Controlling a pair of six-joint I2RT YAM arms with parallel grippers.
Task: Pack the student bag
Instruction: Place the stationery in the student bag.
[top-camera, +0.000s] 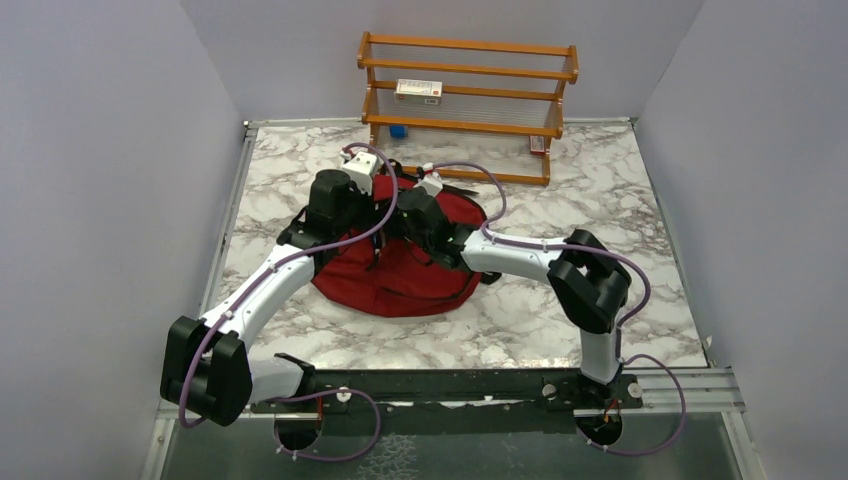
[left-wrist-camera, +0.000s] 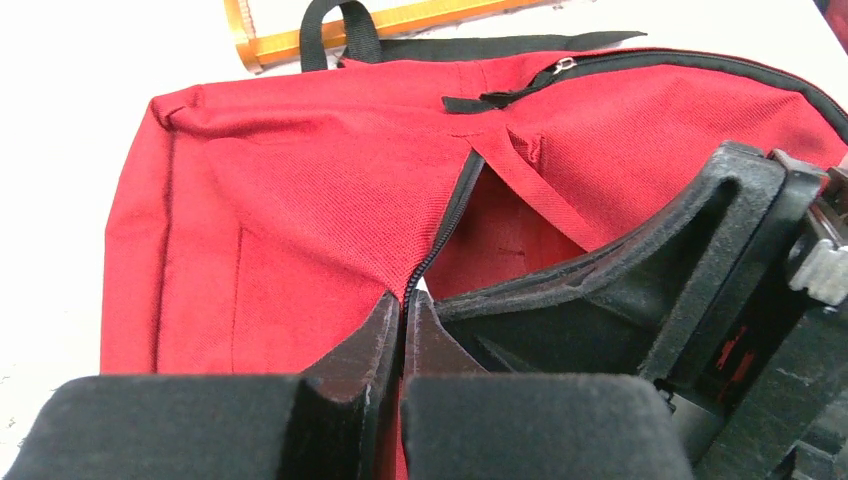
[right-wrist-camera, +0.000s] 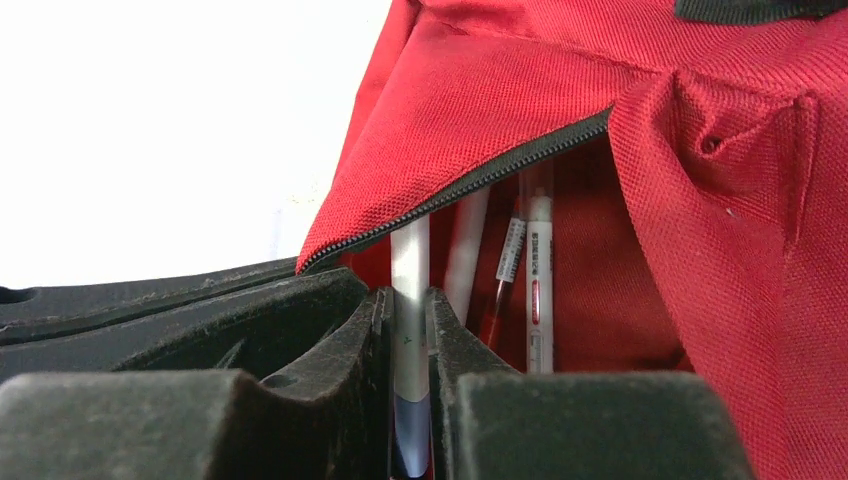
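The student bag lies flat near the middle of the marble table. It is dark red, with black zipper trim. In the top view both arms reach from 6 o'clock over it and meet above its far half. A wooden rack stands at 12 o'clock from the bag, against the back wall, with a small white box on its middle shelf.

In the left wrist view, the left gripper has its two fingers pressed together, and the black zipper edge of the bag runs straight down into the line where they meet. Red cloth shows between the fingers, so this gripper is clamped on the edge of the opening. From the fingertips the bag spreads toward 12 o'clock, and the lifted opening gapes at about 1 o'clock.

In the right wrist view, the right gripper is closed on a white pen. The pen stands upright between the fingers, and its upper end passes under the zipper edge into the bag at 12 o'clock. The bag fills this view from 12 to 4 o'clock, very close to the fingertips. More pens are already inside the opening, at about 1 o'clock from the gripper.
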